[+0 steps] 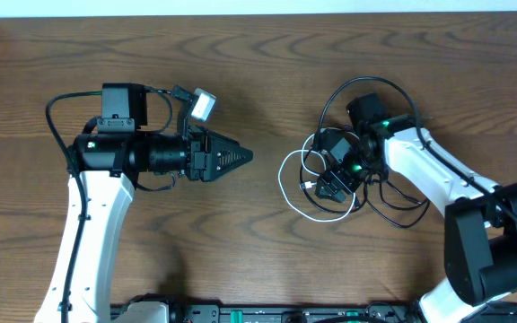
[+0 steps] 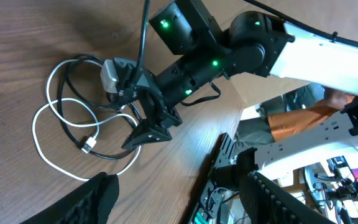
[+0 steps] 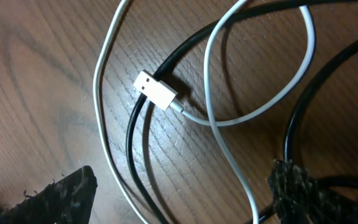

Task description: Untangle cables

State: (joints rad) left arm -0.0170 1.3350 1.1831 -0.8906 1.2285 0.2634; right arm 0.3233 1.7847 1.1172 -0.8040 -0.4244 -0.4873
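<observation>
Right tool (image 1: 332, 185) hovers, fingers spread, over the tangled cables (image 1: 283, 182) on the counter's (image 1: 258, 72) right side, apparently poised to pick a strand. Left tool (image 1: 245, 157), also released and empty, waits well apart.

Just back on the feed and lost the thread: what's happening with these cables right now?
The right tool hangs open, gripping nothing, just above the white cord, whose plug lies across the black cords. Nothing is untangled yet. The left tool sits open off to the side, clear of them.
</observation>
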